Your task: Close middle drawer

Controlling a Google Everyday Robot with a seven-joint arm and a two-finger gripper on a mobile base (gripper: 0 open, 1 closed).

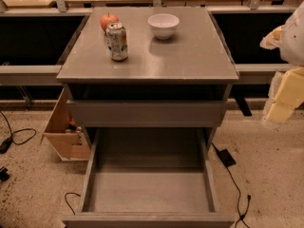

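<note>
The middle drawer (pixel 147 220) stands pulled far out toward the camera, its low front panel at the bottom edge of the view, so the closing is not yet begun. The tool (pixel 285 96) hangs at the right edge, well apart from the drawer and higher than the upper drawer (pixel 147 112). It appears to hold nothing, though how far open it is I cannot tell. The next move calls for bringing the tool down before that front panel, then pushing straight toward the cabinet — near the panel's middle, lest the tray skew.
</note>
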